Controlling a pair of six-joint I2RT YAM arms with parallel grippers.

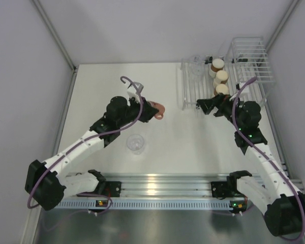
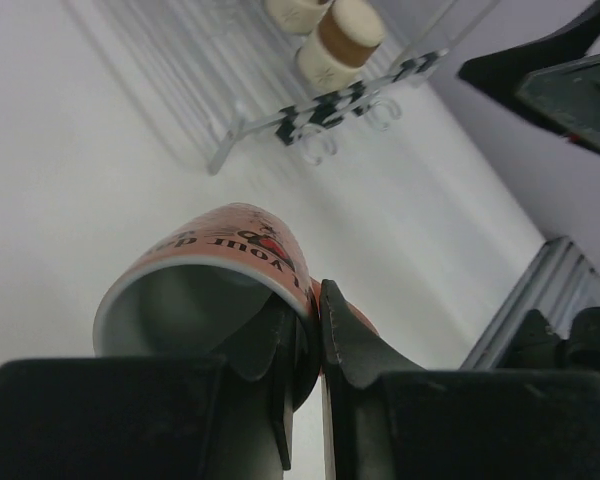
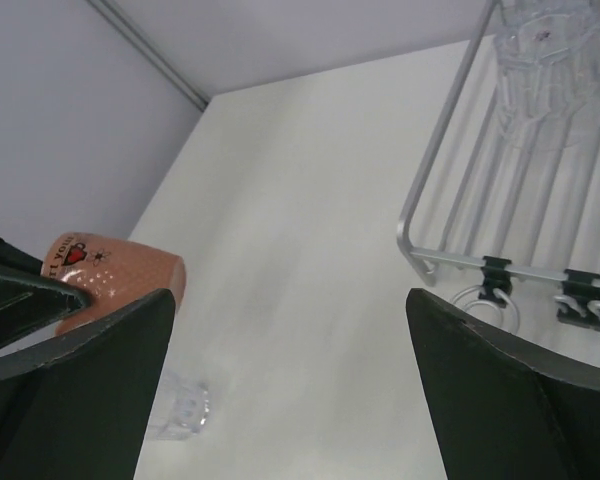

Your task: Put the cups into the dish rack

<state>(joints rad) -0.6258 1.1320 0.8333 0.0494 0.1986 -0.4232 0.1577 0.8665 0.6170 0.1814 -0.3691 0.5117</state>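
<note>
Left gripper (image 2: pixel 315 318) clamps the salmon-orange cup (image 2: pixel 230 240) at its rim; right gripper (image 3: pixel 290 310) gapes wide.

left gripper (image 2: pixel 315 305) seemingly clamped, right (image 3: pixel 290 300) wide

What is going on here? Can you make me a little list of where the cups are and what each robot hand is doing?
left gripper: shut on the orange cup, pinching its rim, cup tipped sideways
right gripper: open, empty, by the dish rack's near edge
dish rack: three brown cups upside down in a row; clear cups at the far end
table: one loose clear cup standing alone
</note>
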